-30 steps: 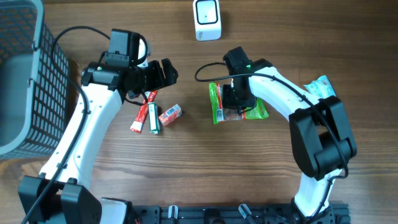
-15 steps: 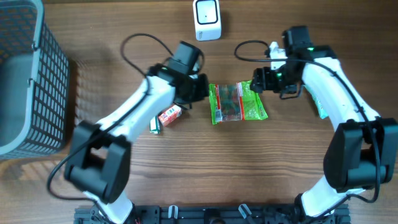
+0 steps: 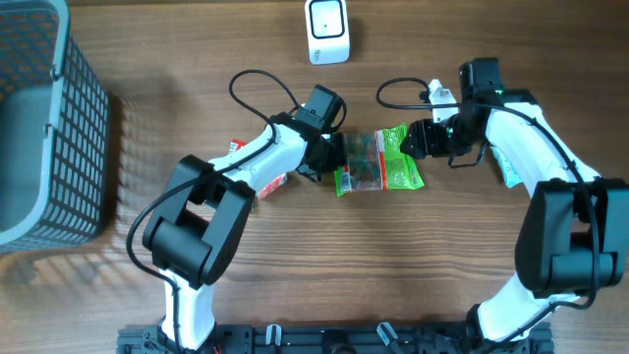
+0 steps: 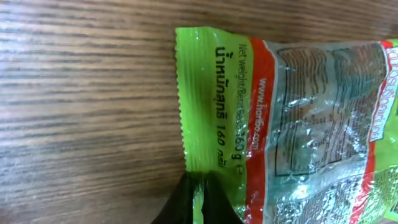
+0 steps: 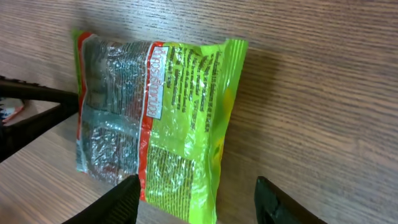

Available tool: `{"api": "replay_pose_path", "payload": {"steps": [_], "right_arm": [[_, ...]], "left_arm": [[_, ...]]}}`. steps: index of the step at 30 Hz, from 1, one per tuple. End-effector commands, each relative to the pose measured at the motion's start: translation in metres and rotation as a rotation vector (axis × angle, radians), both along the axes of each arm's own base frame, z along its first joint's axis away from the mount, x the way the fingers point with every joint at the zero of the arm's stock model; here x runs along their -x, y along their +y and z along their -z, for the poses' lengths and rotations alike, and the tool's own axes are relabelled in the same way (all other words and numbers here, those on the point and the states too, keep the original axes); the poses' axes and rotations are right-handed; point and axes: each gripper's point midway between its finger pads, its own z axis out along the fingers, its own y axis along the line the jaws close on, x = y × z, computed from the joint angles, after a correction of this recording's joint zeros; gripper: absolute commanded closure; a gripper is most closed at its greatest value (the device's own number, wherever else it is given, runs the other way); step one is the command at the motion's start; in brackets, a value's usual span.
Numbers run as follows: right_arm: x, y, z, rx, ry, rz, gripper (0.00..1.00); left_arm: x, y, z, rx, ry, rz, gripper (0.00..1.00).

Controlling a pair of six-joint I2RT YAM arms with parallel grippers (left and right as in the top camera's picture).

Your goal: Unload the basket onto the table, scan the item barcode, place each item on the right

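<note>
Green snack bag [image 3: 379,163], left hand [image 3: 334,155] at its edge, right hand [image 3: 412,141] just beside

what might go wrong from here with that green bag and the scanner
1. The left gripper pinches only the crimped edge of the green bag; the glossy film may slip out on lifting.
2. The right gripper stands open, off the bag, so the bag may droop from one end and not face the scanner flat.

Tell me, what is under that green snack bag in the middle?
Only the wooden table shows around the green bag, which lies on it. The bag's underside, and anything that might sit beneath it, is covered by the bag itself.
</note>
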Motion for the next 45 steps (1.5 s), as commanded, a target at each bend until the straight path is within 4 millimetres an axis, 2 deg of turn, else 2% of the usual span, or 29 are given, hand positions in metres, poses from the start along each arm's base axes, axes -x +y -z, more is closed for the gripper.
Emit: {"api": "replay_pose_path", "payload": {"steps": [1,7,13,17,24,36,39,40,42,45], "right_arm": [[0.006,0.009,0.016,-0.055,0.044,-0.025,0.41],[0.019,0.018,0.034,-0.117,0.087,-0.032,0.41],[0.043,0.031,0.05,-0.211,0.12,-0.035,0.41],[0.045,0.037,0.059,-0.268,0.124,0.034,0.41],[0.039,0.059,0.04,-0.452,0.097,0.023,0.4],[0.039,0.072,0.023,-0.577,0.112,0.023,0.41],[0.042,0.08,0.012,-0.672,0.126,0.003,0.51],[0.043,0.082,0.006,-0.708,0.128,-0.007,0.51],[0.042,0.083,0.006,-0.712,0.125,-0.008,0.51],[0.041,0.072,0.029,-0.587,0.149,0.049,0.5]], "left_arm": [[-0.002,-0.001,0.009,-0.014,0.005,-0.009,0.96],[-0.001,-0.005,0.009,-0.012,0.001,0.0,0.96],[-0.002,-0.005,0.009,-0.017,-0.006,0.0,0.96],[-0.001,-0.005,0.009,-0.017,-0.005,0.0,0.96],[-0.001,-0.005,0.009,-0.017,-0.005,0.0,0.96],[-0.001,-0.005,0.009,-0.018,-0.005,0.001,0.96],[-0.001,-0.005,0.01,-0.019,-0.002,0.001,0.96],[0.0,-0.005,0.01,-0.02,-0.001,0.001,0.96],[0.0,-0.004,0.01,-0.022,0.002,0.001,0.96],[0.001,-0.003,0.011,-0.028,0.006,0.0,0.96]]}}
